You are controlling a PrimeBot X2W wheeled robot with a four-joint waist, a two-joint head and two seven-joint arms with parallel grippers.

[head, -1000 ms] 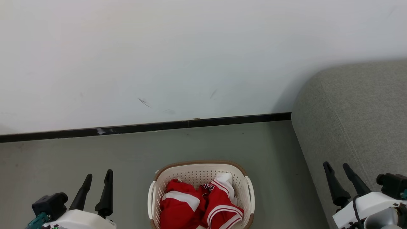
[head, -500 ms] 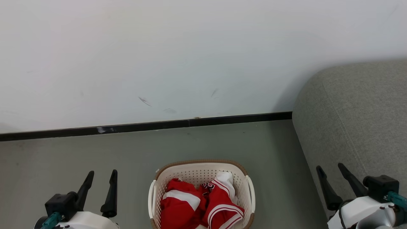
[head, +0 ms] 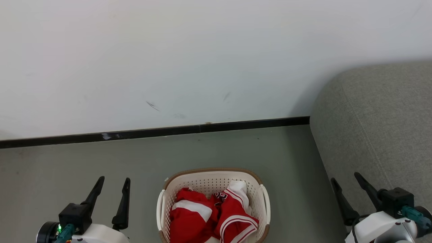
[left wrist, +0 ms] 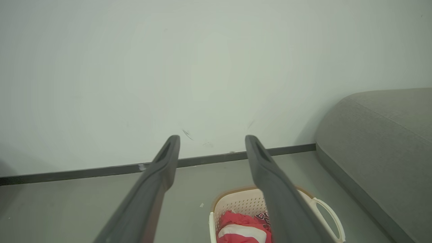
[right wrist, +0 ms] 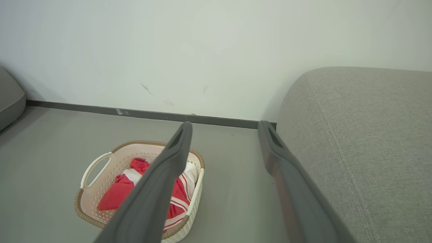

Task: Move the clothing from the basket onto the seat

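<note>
Resting on floor (head: 84, 158), the basket (head: 206, 182) (seat (head: 378, 118) edge apart, rightward).

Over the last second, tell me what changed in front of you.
Both drifted inward toward the basket: the left tool slid right, the right tool slid left. Nothing was gripped or released; both stay open and empty. The red clothes lie in the basket unchanged, and the sofa has not moved.

I see a cream perforated plastic basket (head: 209, 182), smooth, brown woven-look rim; red-and-white clothing (head: 233, 216), soft cloth; large grey seat (head: 371, 118), coarse matt fabric; my left hand's (head: 114, 180) dark fingers (left wrist: 152, 192), matt.
</note>
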